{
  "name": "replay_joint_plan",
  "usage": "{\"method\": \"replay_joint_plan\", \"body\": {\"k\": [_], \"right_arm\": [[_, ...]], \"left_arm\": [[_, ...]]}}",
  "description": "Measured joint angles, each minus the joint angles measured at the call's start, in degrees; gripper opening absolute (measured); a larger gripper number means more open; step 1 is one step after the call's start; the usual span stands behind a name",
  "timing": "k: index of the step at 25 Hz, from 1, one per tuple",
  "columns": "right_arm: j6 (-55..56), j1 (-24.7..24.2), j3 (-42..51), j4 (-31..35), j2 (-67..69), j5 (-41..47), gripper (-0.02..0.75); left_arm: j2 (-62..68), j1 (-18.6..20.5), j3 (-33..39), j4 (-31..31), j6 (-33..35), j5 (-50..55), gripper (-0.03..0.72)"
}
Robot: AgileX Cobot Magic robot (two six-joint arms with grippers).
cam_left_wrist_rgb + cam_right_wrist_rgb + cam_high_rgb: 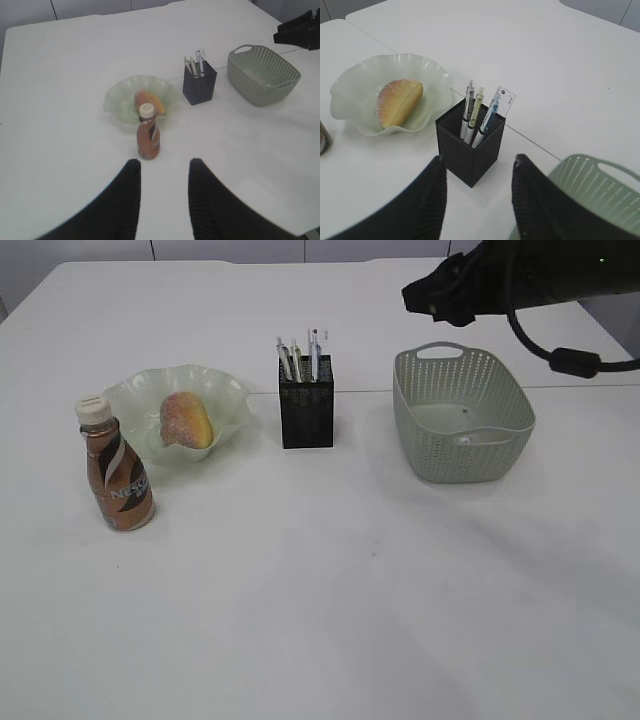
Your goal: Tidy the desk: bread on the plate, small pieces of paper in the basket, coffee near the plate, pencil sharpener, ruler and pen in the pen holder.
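Pens [476,116] upright in holder [470,147], tips down; both claws [165,172] [480,167] open, empty.

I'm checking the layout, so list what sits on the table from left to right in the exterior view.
Bottle → plate with bread → pen holder → basket.

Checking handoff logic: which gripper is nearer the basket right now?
Right. The right gripper hangs open high above the near side of the basket, short of the pen holder. The left gripper is open far off, on the near side of the coffee bottle.
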Motion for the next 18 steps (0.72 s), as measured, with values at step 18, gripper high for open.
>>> {"method": "replay_joint_plan", "body": {"k": [18], "right_arm": [[4.49,0.0,25.82,0.0,-26.98,6.2,0.342]], "left_arm": [[-28.73,-0.09,42.49,-7.66,4.09,-9.26,0.267]]}}
